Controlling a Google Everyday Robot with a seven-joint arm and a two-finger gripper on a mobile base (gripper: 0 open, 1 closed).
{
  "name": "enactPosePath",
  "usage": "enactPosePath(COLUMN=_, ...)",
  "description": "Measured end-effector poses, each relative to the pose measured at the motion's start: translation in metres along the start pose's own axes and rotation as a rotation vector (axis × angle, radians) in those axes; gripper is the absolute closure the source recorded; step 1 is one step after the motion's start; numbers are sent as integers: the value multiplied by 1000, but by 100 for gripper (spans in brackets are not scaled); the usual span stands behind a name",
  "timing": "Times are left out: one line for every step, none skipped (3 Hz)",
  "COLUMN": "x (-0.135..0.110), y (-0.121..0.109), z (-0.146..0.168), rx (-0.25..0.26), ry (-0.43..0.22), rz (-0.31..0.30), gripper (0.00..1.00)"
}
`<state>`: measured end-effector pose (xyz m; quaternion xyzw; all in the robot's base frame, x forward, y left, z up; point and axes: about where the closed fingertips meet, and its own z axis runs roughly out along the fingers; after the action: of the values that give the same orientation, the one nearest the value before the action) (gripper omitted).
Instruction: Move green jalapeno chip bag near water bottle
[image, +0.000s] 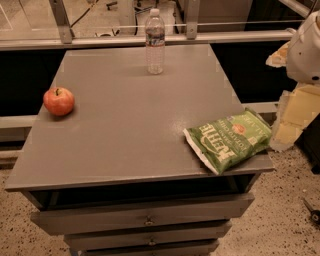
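Note:
The green jalapeno chip bag lies flat at the table's front right corner, white lettering up, with a small orange-red mark near its far end. The water bottle stands upright at the far middle of the table, clear with a white cap and a dark label band. The bag and the bottle are far apart. A white rounded part of my arm shows at the right edge, off the table, with a cream-coloured part below it. The gripper itself is in view.
A red apple sits near the left edge of the grey table. Drawers are below the front edge. A rail and glass wall run behind the table. Speckled floor lies to the right.

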<state>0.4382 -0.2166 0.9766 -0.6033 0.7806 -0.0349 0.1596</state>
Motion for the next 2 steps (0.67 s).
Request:
enactPosePath(x=0, y=0, z=0, rx=0, ry=0, rz=0, gripper=0)
enactPosePath(x=4, y=-2, z=20, rx=-16, ry=-36, rz=-1, gripper=0)
